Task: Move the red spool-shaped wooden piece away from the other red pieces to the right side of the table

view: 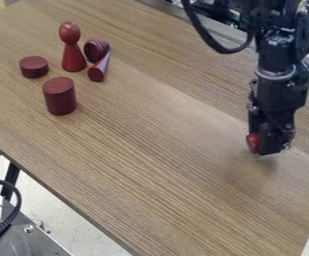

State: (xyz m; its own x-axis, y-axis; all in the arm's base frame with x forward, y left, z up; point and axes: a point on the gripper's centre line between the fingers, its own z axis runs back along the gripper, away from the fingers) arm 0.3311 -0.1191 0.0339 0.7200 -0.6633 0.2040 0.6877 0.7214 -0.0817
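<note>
Currently, fingers pinching red piece over tabletop, right side; cylinder, disc, upright ball-topped figure, lying cone far left.

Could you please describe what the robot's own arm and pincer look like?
The arm is black, built of chunky, angular sections, with a greyish ring around it partway down. A thick black cable loops out beside its upper part. The pincer at the lower end is also black, narrow and blocky.
</note>
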